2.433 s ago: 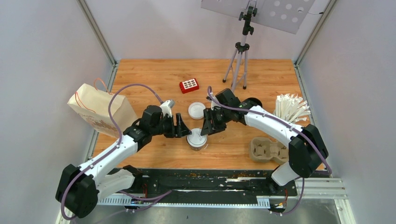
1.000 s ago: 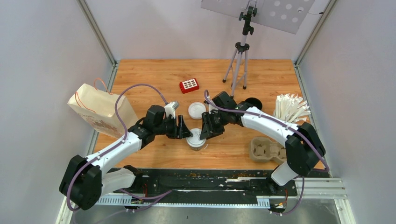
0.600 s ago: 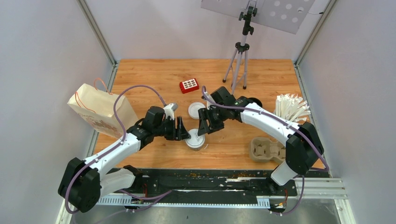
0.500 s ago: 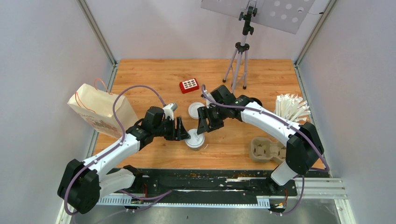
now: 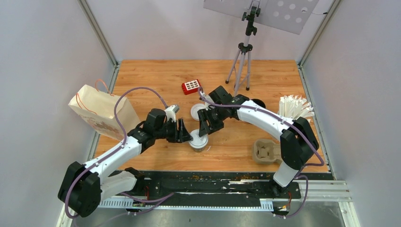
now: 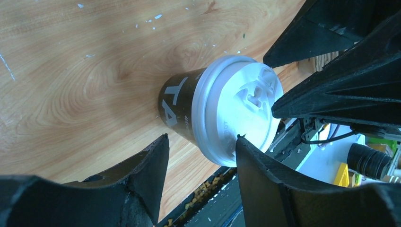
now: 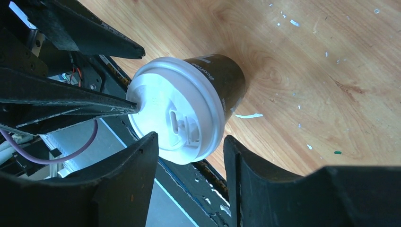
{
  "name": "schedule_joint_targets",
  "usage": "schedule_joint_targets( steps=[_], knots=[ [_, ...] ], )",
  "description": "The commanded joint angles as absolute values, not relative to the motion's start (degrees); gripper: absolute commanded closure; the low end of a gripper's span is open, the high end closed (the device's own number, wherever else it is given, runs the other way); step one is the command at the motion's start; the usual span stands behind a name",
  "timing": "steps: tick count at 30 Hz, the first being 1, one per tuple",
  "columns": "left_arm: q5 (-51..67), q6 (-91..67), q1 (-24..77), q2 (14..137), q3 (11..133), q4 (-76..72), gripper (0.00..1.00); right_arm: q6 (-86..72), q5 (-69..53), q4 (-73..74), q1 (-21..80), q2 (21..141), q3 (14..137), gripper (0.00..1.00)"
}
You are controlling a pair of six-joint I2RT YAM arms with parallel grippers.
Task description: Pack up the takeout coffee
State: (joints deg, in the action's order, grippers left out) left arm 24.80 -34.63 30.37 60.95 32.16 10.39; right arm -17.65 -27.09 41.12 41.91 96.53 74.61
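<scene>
A takeout coffee (image 5: 198, 142) stands upright near the table's front edge, a black cup with a white lid (image 6: 234, 113). My left gripper (image 5: 188, 136) is open just left of it; in the left wrist view the left gripper (image 6: 200, 141) has one fingertip (image 6: 240, 142) at the lid's rim. My right gripper (image 5: 204, 131) is open just behind the cup. In the right wrist view the right gripper (image 7: 189, 140) has the lid (image 7: 174, 109) ahead of its tips, with nothing between the fingers. A loose white lid lies further back.
A brown paper bag (image 5: 100, 111) lies at the left edge. The grey-brown cup tray (image 5: 265, 151) sits front right, and a white cup of wrapped straws (image 5: 295, 109) stands right. A red box (image 5: 191, 86) and a tripod (image 5: 242, 59) stand further back.
My right gripper has opened a little at the lid, its arm swinging left. The left gripper has barely moved. The cup stays in place.
</scene>
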Motion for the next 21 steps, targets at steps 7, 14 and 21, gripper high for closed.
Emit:
schedule_joint_targets(
  steps=[7, 14, 21],
  knots=[
    [24.08, -35.7, 30.59, 58.57, 29.11, 6.93, 0.47, -15.98, -28.83, 38.5, 41.67, 98.73, 75.35, 0.5],
    [24.48, -37.77, 30.54, 58.8, 26.15, 3.57, 0.57, -16.61, -28.66, 35.67, 41.43, 98.39, 72.22, 0.57],
    [25.13, -38.94, 30.59, 58.68, 25.19, 2.3, 0.59, -15.52, -29.0, 37.71, 41.04, 97.73, 73.33, 0.51]
  ],
)
